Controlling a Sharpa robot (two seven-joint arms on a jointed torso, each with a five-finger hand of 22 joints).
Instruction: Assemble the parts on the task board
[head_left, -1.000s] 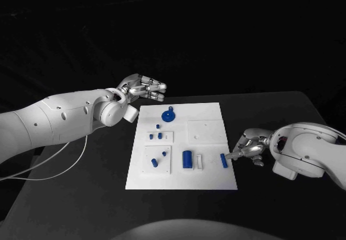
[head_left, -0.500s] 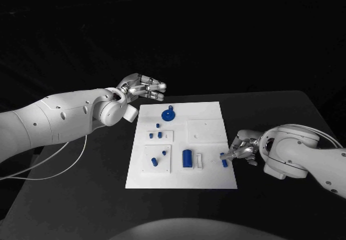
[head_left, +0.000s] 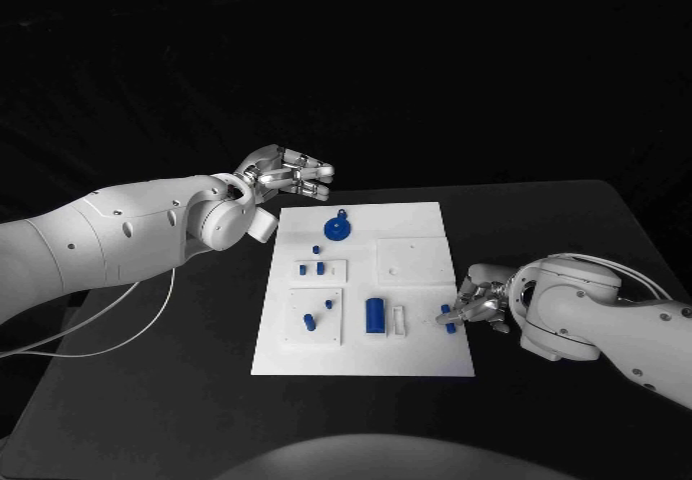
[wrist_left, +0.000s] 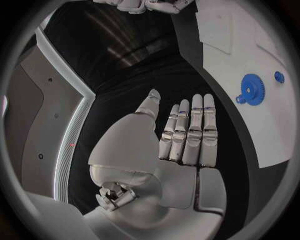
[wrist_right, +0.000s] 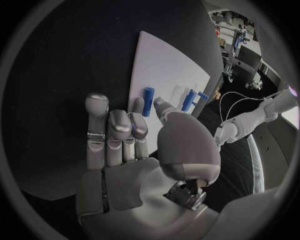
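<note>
Spanning the scene, a black worktop (head_left: 173, 400) is seen with the white task board (head_left: 411, 355) laid flat at its middle. The left arm (head_left: 101, 245) is held beyond the board's far left corner, and the left hand (head_left: 289, 175) is raised there with nothing in it, its fingers (wrist_left: 190, 135) straight and set side by side, the thumb apart. The right arm (head_left: 606, 320) is brought in low at the board's right edge. The right hand (head_left: 483, 300) is placed at that edge, hovering over a small blue peg (head_left: 447, 318), not yet touching it. In the right wrist view the peg (wrist_right: 147, 101) is seen lying on the board just past the fingers. On the board, a blue gear (head_left: 336, 231) is found near the far edge, a tall blue cylinder (head_left: 375, 316) near the middle beside a white slot piece (head_left: 398, 322), and several smaller blue parts (head_left: 309, 270) are spread over the left panels.
</note>
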